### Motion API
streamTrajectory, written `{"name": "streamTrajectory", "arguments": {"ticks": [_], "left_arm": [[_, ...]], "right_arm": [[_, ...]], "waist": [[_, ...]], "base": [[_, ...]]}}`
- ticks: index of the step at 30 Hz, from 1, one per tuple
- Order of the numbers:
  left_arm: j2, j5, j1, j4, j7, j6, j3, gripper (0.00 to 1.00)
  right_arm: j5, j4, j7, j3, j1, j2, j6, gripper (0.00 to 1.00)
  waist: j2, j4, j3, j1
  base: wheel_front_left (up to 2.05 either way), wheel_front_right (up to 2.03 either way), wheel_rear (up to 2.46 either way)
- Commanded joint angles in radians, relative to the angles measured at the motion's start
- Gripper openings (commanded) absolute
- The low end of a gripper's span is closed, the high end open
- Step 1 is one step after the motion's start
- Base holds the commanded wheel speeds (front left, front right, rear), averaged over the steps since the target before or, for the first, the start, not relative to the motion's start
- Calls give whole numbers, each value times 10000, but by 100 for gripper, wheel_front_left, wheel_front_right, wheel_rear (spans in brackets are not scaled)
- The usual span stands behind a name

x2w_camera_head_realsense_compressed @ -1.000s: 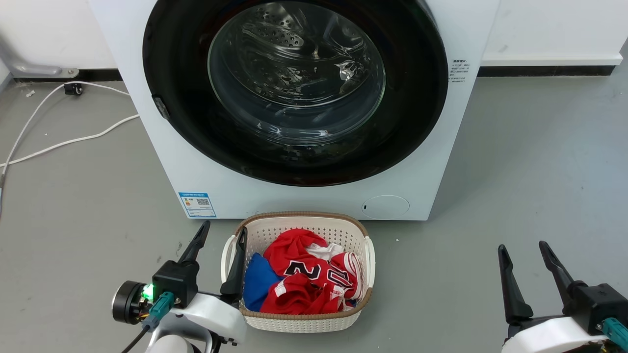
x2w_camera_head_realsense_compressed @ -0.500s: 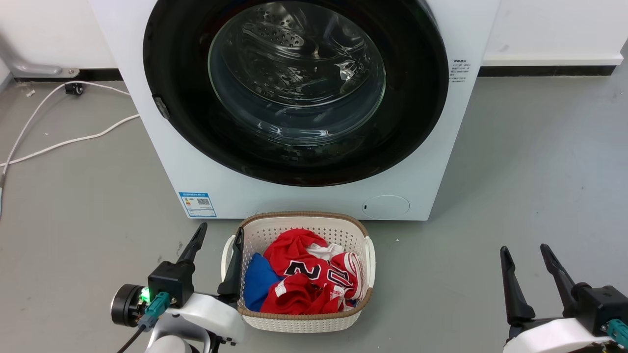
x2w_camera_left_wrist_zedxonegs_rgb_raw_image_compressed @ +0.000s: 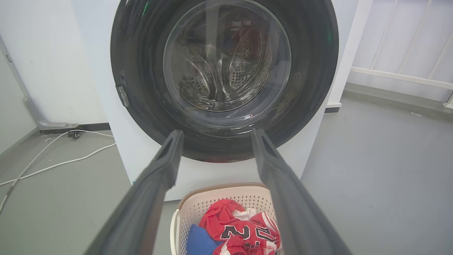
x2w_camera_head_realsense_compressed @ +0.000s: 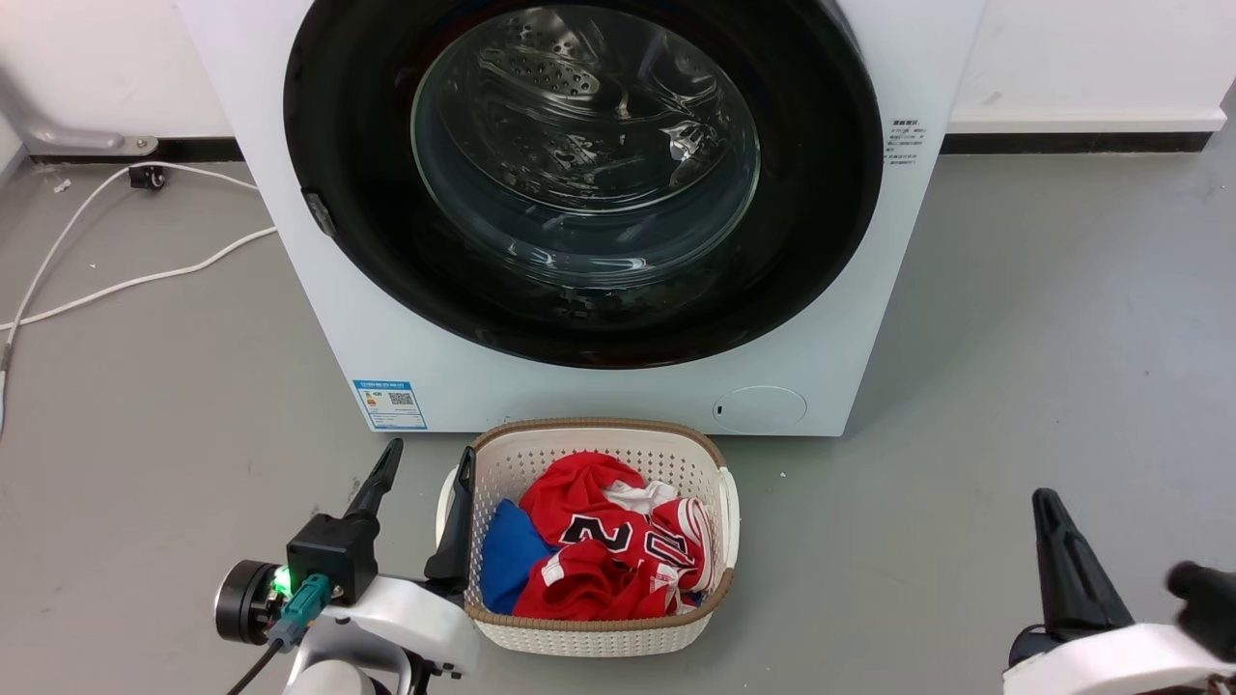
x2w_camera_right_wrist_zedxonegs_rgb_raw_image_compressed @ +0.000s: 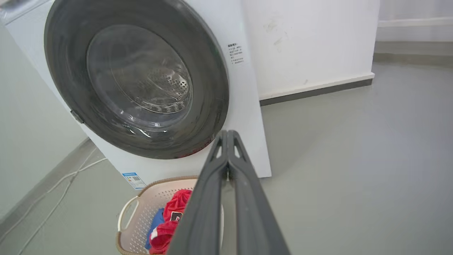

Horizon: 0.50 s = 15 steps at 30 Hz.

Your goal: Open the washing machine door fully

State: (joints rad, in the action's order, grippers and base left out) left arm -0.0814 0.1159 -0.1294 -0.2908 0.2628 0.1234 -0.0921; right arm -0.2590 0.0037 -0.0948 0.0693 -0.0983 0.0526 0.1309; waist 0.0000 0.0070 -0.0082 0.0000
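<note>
Still shut flush in the front of the white washing machine (x2w_camera_head_realsense_compressed: 396, 338), directly behind and above the laundry basket (x2w_camera_head_realsense_compressed: 599, 425): the washing machine door (x2w_camera_head_realsense_compressed: 584, 154), a glossy black ring around a clear bulging window, with the perforated drum (x2w_camera_head_realsense_compressed: 541, 48) visible through the glass. No gap along its edge in any view, and the same pose as a second ago. Small catch (x2w_camera_head_realsense_compressed: 319, 212) on the ring, on the side left of the basket.

At the basket's left rim: left gripper (x2w_camera_head_realsense_compressed: 430, 454), released, dark fingers well apart and holding nothing, inner finger overlapping the basket's left handle in the head view. Almost unmoved in that view since a second ago. In the left wrist view, pointed over the basket toward the door's lower half, well apart from it.

Well to the right of the basket: right gripper (x2w_camera_right_wrist_zedxonegs_rgb_raw_image_compressed: 226, 136), now clenched on nothing, fingers pressed together tip to tip in the right wrist view. Spread apart half a second ago, so closed since then. Partly blurred in the head view, one finger sharp and the rest smeared near the frame edge.

Inside the basket: red jersey (x2w_camera_head_realsense_compressed: 599, 545) with dark numerals, heaped beside a blue garment (x2w_camera_head_realsense_compressed: 507, 555). On the grey floor (x2w_camera_head_realsense_compressed: 1014, 338) far left of the basket: white cable (x2w_camera_head_realsense_compressed: 145, 280), unmoved.
</note>
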Motion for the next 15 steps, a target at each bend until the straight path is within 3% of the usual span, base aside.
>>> {"name": "streamTrajectory", "arguments": {"ticks": [1, 9, 15], "left_arm": [[48, -39, -117, 7, 30, 37, 22, 100], [114, -64, -140, 177, 30, 48, 107, 100], [148, -125, -258, 442, 28, 43, 166, 100]], "right_arm": [[-704, 81, 37, 20, 136, -34, -3, 0], [-9198, 493, 429, -10, 550, -27, -1, 0], [-13076, 546, 905, 688, 1360, -24, 0, 0]], "waist": [[0, -2, 5, 0], [0, 40, 72, 0], [0, 23, 429, 0]], "base": [[0, 0, 0], [0, 0, 0], [0, 0, 0]]}}
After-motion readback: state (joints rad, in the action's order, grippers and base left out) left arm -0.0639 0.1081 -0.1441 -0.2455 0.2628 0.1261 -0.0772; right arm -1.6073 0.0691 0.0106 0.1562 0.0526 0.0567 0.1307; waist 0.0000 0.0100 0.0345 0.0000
